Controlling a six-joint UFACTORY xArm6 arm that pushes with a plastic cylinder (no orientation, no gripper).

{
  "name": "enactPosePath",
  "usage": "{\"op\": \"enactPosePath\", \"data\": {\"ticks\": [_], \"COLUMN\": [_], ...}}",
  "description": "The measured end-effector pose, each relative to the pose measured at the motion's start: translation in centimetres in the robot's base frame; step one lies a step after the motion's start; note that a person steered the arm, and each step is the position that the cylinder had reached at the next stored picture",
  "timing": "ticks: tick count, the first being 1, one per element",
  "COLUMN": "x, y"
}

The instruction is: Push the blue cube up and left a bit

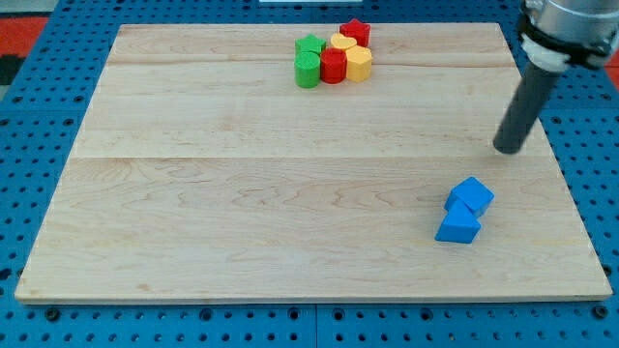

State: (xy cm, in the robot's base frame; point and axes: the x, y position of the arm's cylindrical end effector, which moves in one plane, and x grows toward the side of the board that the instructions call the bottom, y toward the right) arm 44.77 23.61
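The blue cube [471, 196] lies on the wooden board [242, 193] at the view's lower right. A second blue block, wedge-like [457, 227], touches it just below and to the left. My tip [508, 151] is moving just over the board above and to the right of the blue cube, a short gap away from it. The dark rod rises from the tip toward the view's upper right corner.
A tight cluster sits at the board's top centre: a green cylinder [307, 70], a green block [310, 45], a red cylinder [334, 66], a yellow block [359, 64], a yellow piece [341, 42] and a red star [355, 32]. Blue pegboard [39, 97] surrounds the board.
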Motion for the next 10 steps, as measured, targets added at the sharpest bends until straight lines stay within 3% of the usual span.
{"op": "enactPosePath", "data": {"ticks": [3, 5, 6, 8, 10], "x": [12.1, 12.2, 12.2, 7.4, 6.6], "y": [-0.5, -8.5, -8.5, -7.3, -4.0]}}
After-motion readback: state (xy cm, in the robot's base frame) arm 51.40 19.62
